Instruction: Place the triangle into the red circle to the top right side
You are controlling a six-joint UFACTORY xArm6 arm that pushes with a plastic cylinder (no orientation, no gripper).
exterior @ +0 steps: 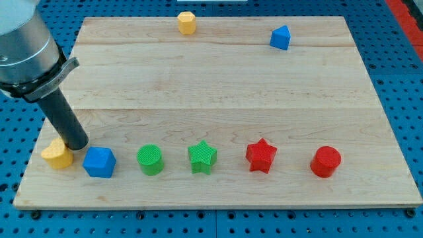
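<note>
A blue triangle block (280, 38) lies near the view's top right of the wooden board (218, 92). A red round block (325, 161) stands at the view's bottom right. My tip (76, 145) is at the bottom left, far from both, touching or just beside a yellow block (57, 154) and just left of and above a blue block (100, 162).
Along the bottom row stand a green round block (150, 159), a green star (202, 157) and a red star (261, 155). A yellow hexagonal block (187, 22) sits at the board's top edge. The arm's grey body (26, 53) hangs over the left side.
</note>
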